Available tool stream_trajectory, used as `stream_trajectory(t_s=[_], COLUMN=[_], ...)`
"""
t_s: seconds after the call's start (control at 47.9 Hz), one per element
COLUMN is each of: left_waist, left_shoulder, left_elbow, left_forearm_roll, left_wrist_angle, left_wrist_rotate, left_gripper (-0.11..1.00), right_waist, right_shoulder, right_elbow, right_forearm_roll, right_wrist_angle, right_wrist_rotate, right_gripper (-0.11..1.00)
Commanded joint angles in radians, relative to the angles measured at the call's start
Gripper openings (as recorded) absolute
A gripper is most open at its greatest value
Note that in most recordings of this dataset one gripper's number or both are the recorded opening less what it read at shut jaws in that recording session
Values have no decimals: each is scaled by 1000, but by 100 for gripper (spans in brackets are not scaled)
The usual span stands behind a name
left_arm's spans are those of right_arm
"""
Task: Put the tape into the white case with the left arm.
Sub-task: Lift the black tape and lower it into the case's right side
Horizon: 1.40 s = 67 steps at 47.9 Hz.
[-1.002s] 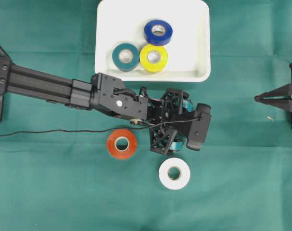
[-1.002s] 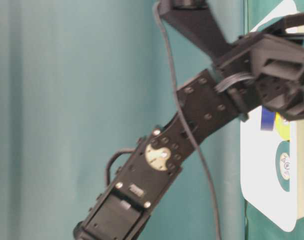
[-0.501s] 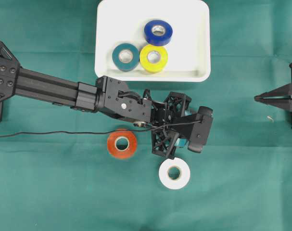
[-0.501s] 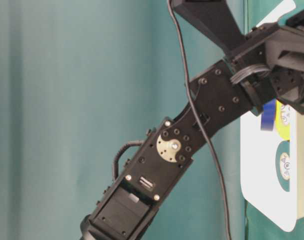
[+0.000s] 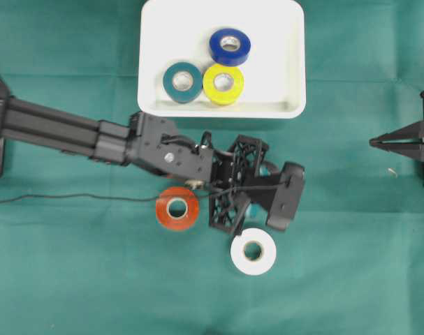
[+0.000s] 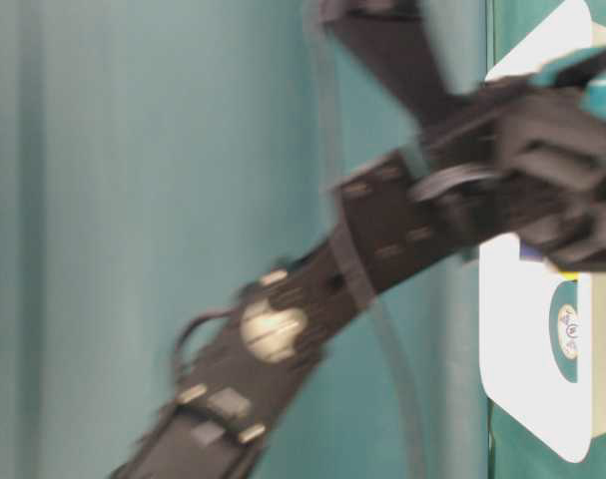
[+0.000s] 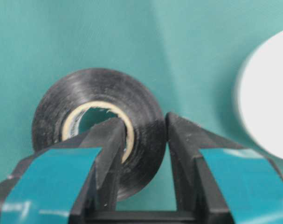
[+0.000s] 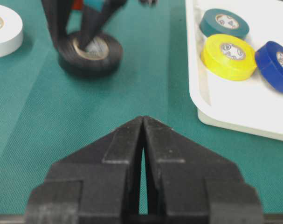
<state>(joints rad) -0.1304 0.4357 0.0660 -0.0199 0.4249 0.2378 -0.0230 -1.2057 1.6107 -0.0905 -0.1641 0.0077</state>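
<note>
The white tape roll point(image 5: 253, 251) lies flat on the green worktop point(image 5: 351, 265), nearest the lower edge of the overhead view. Just left of it and slightly farther lies the orange tape roll point(image 5: 177, 208), also flat, with a thin black cable point(image 5: 72, 199) running along the cloth to its left.

Right above these two rolls hangs the left tool point(image 7: 143, 154), carried by the left arm point(image 5: 65, 132), which reaches in from the left edge. In the left wrist view its teal-banded fingers point(image 7: 52, 179) are clenched on the wall of a black tape roll point(image 7: 97, 126): one finger sits inside the roll's core, the other against its outer face. The black roll is moving with the fingers, and the white roll shows at the right edge of that view, near but apart. From overhead the black roll is hidden under the tool. The right wrist view shows the black roll point(image 8: 89, 53) held in the fingers, outside the white case.

At the right edge of the overhead view the right tool point(image 8: 143, 135) hangs well apart from the rolls, its plain black jaws pressed together on nothing.

Farthest lies the white case point(image 5: 285, 84), holding three rolls flat: a teal tape roll point(image 5: 182, 82) on the left, a yellow tape roll point(image 5: 223, 84) touching it, and a blue tape roll point(image 5: 230, 47) just beyond the yellow one.
</note>
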Motion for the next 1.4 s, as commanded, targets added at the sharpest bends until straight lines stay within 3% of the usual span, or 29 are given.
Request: stream_trajectory(t_s=[0.0, 0.48, 1.023, 1.378], left_waist=[-28, -29, 199, 268], left_shoulder=[-109, -209, -173, -91], left_elbow=[-3, 17, 63, 35], left_forearm_roll=[0, 0, 0, 0], left_wrist_angle=[-5, 71, -28, -120], left_wrist_rotate=[2, 61, 132, 206], left_gripper=[25, 25, 25, 25], right_waist=[-2, -2, -2, -2], right_shoulder=[6, 6, 6, 6], right_elbow=[-9, -11, -9, -9], right_forearm_roll=[-2, -2, 0, -2], right_wrist_angle=[-9, -9, -9, -9], right_wrist_rotate=[-2, 0, 0, 0], right_gripper=[-9, -9, -9, -9])
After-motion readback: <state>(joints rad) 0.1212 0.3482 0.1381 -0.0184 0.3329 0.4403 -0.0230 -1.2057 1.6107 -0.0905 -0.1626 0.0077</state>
